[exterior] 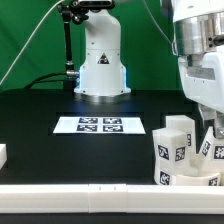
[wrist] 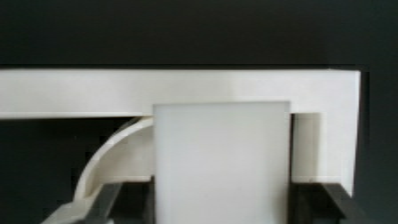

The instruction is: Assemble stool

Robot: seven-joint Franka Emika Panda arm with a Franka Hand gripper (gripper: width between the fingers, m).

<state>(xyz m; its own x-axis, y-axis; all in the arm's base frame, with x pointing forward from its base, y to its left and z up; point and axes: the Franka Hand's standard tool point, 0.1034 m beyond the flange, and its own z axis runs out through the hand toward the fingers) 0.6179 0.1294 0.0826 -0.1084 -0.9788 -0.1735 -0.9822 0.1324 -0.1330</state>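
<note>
From where I stand I count 2 robot arms, 1 gripper, 1 round seat and 2 legs standing on it. There is 1 marker board with 4 tags on it, 1 long white rail and 1 small white block.

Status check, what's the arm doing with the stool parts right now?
Gripper low at the exterior view's right, jaws around a white blocky plastic leg. Tagged white legs clustered there by the long white border rail. Nothing blocking.
</note>
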